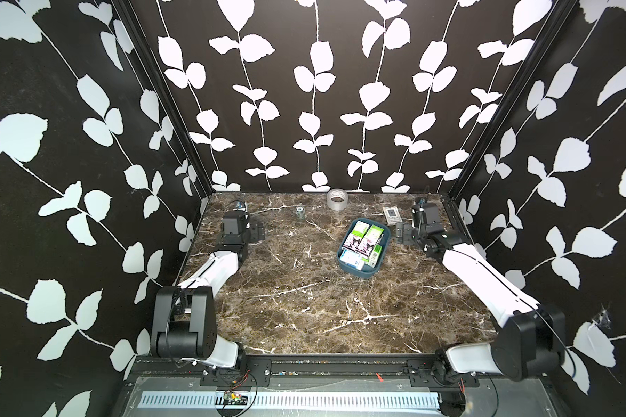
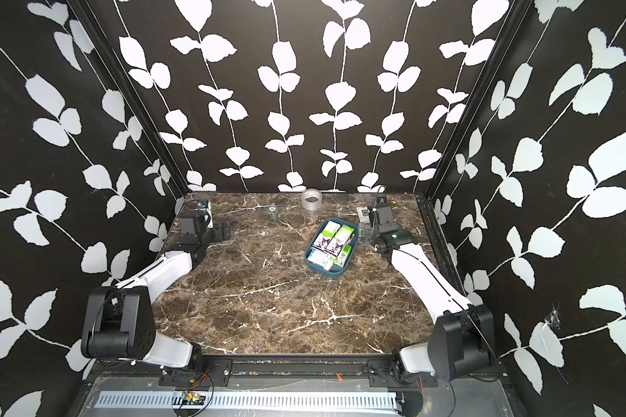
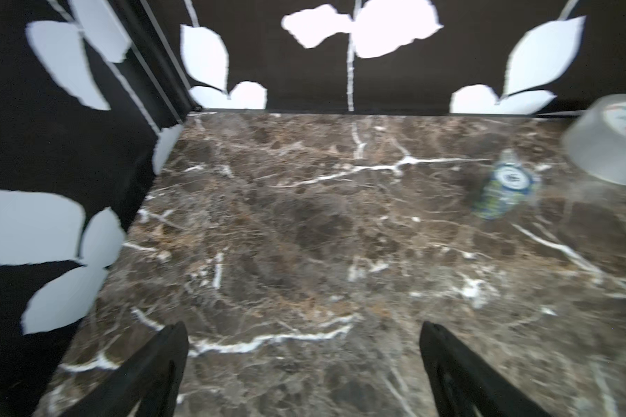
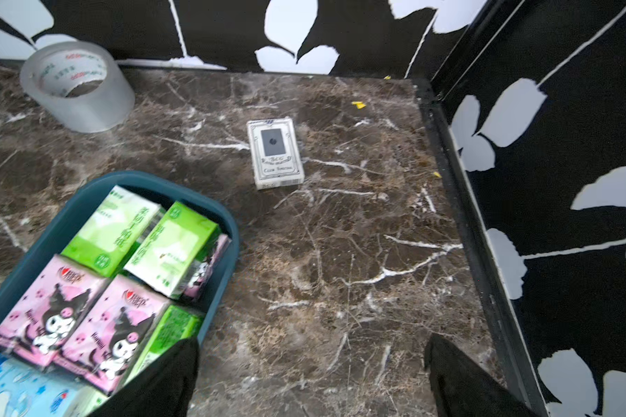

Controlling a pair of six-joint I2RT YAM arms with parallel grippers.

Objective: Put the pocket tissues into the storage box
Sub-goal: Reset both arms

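Right wrist view: pocket tissues [image 4: 116,321] lie lengthwise along the storage box [image 4: 138,177].

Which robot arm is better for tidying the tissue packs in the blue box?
Probably right: the right gripper, open, hangs beside the storage box holding the pocket tissues; the left gripper is across the table, away from it.

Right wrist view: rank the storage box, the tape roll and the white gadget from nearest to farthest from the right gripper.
1. storage box, its rim beside one finger of the right gripper.
2. white gadget, flat on the table ahead.
3. tape roll, farthest back, beyond the box.
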